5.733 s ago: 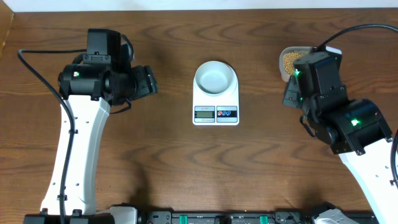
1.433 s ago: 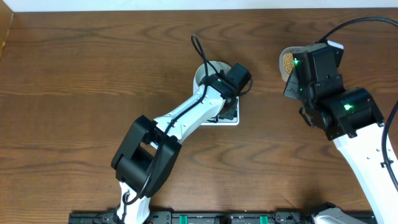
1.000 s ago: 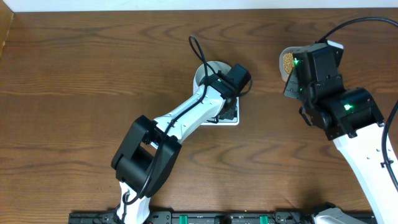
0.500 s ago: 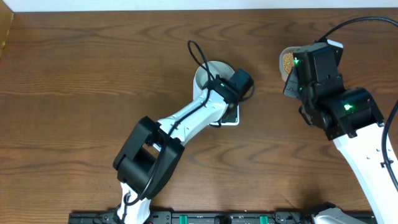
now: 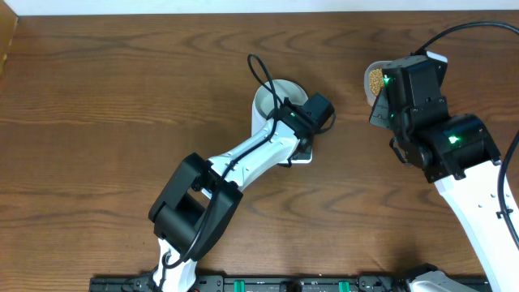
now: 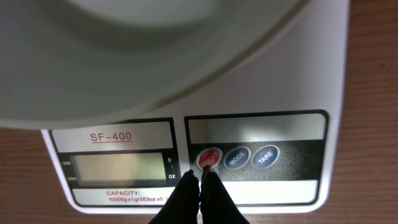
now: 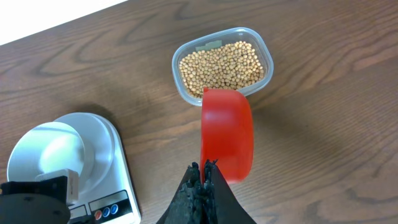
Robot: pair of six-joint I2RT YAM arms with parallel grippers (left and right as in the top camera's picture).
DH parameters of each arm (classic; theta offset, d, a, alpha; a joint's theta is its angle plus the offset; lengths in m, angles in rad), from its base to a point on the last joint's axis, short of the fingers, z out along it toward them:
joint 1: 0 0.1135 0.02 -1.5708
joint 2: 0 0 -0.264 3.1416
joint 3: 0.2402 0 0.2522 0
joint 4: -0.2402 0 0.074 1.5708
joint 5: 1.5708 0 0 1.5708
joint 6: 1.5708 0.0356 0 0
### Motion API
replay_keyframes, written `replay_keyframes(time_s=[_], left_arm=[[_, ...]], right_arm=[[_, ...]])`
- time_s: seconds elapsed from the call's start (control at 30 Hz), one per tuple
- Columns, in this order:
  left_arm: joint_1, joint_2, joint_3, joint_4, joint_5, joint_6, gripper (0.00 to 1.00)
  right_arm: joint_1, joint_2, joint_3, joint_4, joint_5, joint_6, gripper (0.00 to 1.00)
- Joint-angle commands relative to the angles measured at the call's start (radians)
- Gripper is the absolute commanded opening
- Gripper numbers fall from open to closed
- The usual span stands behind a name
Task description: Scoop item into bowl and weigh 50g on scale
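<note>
Filling the clear tub, small round tan beans lie level.

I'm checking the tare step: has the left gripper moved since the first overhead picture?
Yes. The left gripper swung rightward from well left of the scale to above it; its shut tips are now at the red button.

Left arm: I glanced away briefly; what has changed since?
The left gripper swung from the left of the table over to the scale, its shut tips now at the red button. The right gripper with its red scoop, the bowl and the beans stayed put.
</note>
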Motion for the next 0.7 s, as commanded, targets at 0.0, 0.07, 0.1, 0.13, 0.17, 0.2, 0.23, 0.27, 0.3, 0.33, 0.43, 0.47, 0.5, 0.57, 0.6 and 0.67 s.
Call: replay_keyframes(time_s=[0.0, 0.07, 0.1, 0.13, 0.17, 0.2, 0.23, 0.27, 0.3, 0.33, 0.43, 0.47, 0.5, 0.57, 0.6, 0.67], left_arm=[[-0.002, 0.008, -0.028, 0.008, -0.018, -0.026, 0.08], [-0.002, 0.008, -0.028, 0.008, -0.018, -0.026, 0.07], [-0.002, 0.008, -0.028, 0.008, -0.018, -0.026, 0.07], [-0.002, 0.008, -0.028, 0.009, -0.018, -0.026, 0.07], [-0.002, 0.008, -0.028, 0.011, -0.02, -0.026, 0.07], [-0.002, 0.008, -0.028, 0.012, -0.022, -0.026, 0.07], [-0.002, 0.008, -0.028, 0.015, -0.025, -0.026, 0.07], [-0.002, 0.008, -0.028, 0.019, -0.029, -0.026, 0.07], [-0.002, 0.008, -0.028, 0.02, -0.031, -0.026, 0.07], [-0.002, 0.008, -0.028, 0.023, -0.033, -0.026, 0.08], [-0.002, 0.008, -0.028, 0.026, -0.035, -0.026, 0.07], [-0.002, 0.008, -0.028, 0.026, -0.035, -0.026, 0.07], [-0.002, 0.008, -0.028, 0.026, -0.035, -0.026, 0.07], [-0.002, 0.008, -0.028, 0.023, -0.035, -0.025, 0.07], [-0.002, 0.008, -0.028, 0.023, -0.035, -0.021, 0.07], [-0.002, 0.008, -0.027, 0.023, -0.035, -0.011, 0.07]], right_arm=[[-0.011, 0.001, 0.018, 0.0, 0.005, -0.009, 0.01], [-0.011, 0.001, 0.018, 0.0, 0.005, -0.009, 0.01], [-0.011, 0.001, 0.018, 0.0, 0.006, -0.009, 0.01], [-0.011, 0.001, 0.018, 0.0, 0.005, -0.009, 0.01], [-0.011, 0.001, 0.018, 0.0, 0.005, -0.009, 0.01], [-0.011, 0.001, 0.018, 0.0, 0.005, -0.009, 0.01], [-0.011, 0.001, 0.018, 0.0, 0.005, -0.009, 0.01], [-0.011, 0.001, 0.018, 0.0, 0.005, -0.009, 0.01], [-0.011, 0.001, 0.018, 0.0, 0.005, -0.009, 0.01], [-0.011, 0.001, 0.018, 0.0, 0.005, -0.009, 0.01], [-0.011, 0.001, 0.018, 0.0, 0.005, -0.009, 0.01], [-0.011, 0.001, 0.018, 0.0, 0.005, -0.009, 0.01], [-0.011, 0.001, 0.018, 0.0, 0.005, -0.009, 0.01], [-0.011, 0.001, 0.018, 0.0, 0.005, -0.009, 0.01], [-0.011, 0.001, 0.018, 0.001, 0.003, -0.009, 0.01], [-0.011, 0.001, 0.018, 0.001, 0.001, -0.009, 0.01]])
